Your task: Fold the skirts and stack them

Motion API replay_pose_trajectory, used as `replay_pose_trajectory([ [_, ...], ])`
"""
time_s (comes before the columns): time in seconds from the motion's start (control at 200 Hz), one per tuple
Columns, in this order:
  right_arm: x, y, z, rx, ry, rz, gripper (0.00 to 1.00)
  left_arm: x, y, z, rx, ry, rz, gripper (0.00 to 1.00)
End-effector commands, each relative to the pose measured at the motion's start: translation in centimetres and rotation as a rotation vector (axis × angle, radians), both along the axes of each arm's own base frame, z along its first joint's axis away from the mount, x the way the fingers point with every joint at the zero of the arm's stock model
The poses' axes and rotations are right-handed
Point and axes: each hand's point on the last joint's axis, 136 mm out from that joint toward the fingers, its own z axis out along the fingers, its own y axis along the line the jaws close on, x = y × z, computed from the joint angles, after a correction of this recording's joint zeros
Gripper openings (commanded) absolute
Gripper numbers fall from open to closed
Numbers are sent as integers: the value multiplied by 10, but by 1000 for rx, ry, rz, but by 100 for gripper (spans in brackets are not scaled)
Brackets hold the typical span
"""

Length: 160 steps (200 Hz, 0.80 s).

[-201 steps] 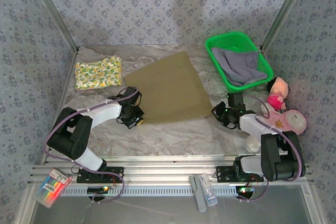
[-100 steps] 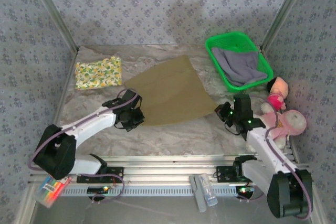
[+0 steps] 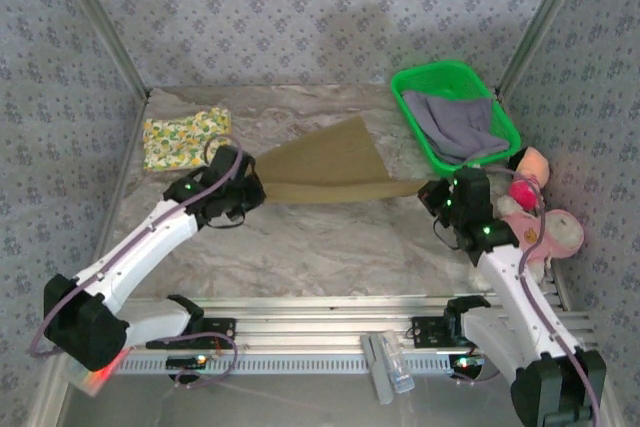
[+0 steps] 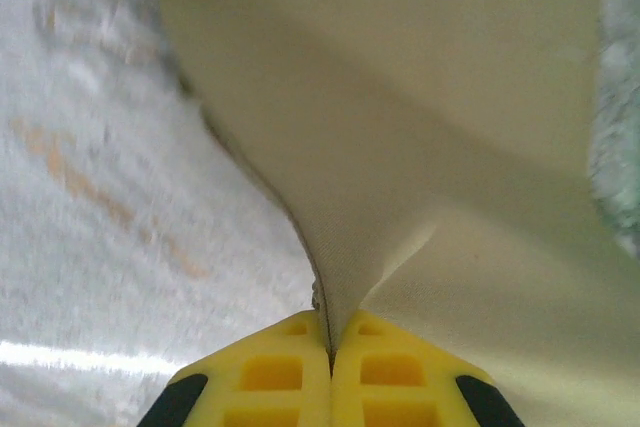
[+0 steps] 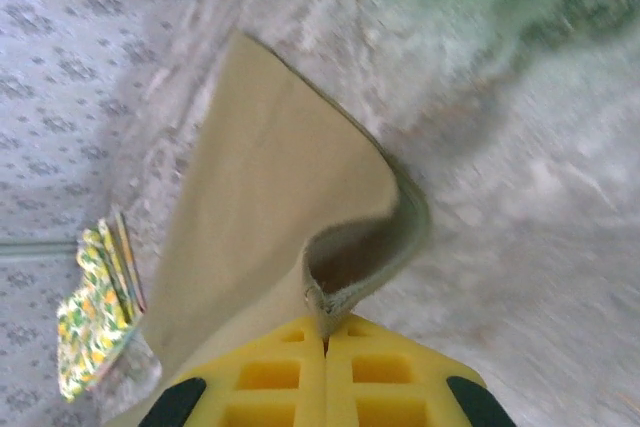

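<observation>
Two corners of soft, smooth olive-khaki skirt (image 3: pixel 325 162) pinched by left claw (image 4: pixel 330 337) and right claw (image 5: pixel 325 332), fan-shaped, left of green plastic basket (image 3: pixel 430 71).

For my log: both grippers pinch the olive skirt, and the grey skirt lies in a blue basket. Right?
The basket is green, not blue (top external view); the grey skirt lies in it, and the left gripper and right gripper pinch the olive skirt.
</observation>
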Motion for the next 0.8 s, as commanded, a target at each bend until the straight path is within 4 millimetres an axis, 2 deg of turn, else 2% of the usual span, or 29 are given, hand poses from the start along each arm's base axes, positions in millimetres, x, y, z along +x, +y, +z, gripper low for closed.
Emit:
replay_pose_trajectory([
  [0.0, 45, -16, 44, -53, -138, -103, 0, 27, 30, 18, 120, -72, 26, 0],
  [0.15, 106, -3, 55, -15, -206, -109, 0, 64, 34, 23, 83, -98, 43, 0],
  [0.28, 150, 22, 64, -6, -233, -45, 0, 73, 39, 22, 92, -74, 71, 0],
  [0.395, 177, 43, 70, -13, -245, 21, 0, 65, 48, 11, 104, -31, 111, 0],
  [0.43, 183, 48, 65, -14, -233, 37, 0, 61, 51, 8, 100, -18, 127, 0],
  [0.445, 188, 51, 75, -12, -254, 43, 0, 60, 52, 6, 98, -13, 133, 0],
  [0.49, 196, 59, 74, -17, -250, 67, 0, 54, 53, -2, 89, 10, 149, 0],
  [0.62, 211, 77, 64, -34, -220, 118, 0, 35, 58, -34, 74, 101, 189, 0],
  [0.795, 222, 92, 55, -36, -202, 135, 0, 25, 65, -53, 65, 148, 234, 0],
])
